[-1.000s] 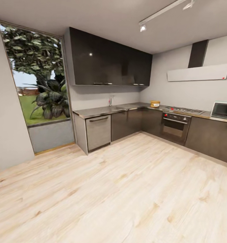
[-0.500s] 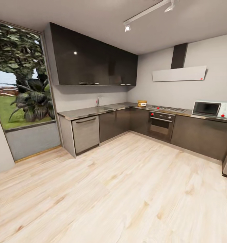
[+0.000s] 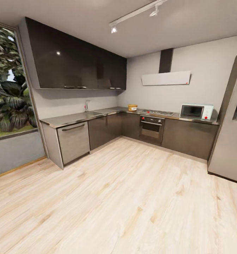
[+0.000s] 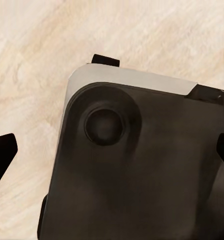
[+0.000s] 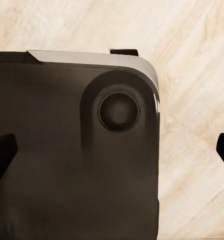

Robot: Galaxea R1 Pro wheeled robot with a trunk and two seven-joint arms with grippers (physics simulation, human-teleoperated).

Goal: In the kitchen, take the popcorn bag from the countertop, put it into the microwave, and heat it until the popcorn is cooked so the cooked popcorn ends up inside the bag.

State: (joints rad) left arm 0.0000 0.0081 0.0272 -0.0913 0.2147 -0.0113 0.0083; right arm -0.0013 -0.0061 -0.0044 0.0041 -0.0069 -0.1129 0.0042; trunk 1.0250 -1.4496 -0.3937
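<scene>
The kitchen lay ahead: the popcorn bag (image 3: 132, 107) sat on the far tabletop (image 3: 97, 114), the microwave (image 3: 196, 111) well apart. I was approaching; next I'd close in. My fingers (image 4: 3, 159) looked spread, holding nothing.

Both arms hang low, wrists pointing down over the robot's dark base. The left tool (image 4: 112, 155) has its black fingertips (image 4: 2, 155) spread wide apart, holding nothing. The right tool (image 5: 112, 152) likewise gapes, its fingertips (image 5: 3, 150) at opposite edges.
</scene>
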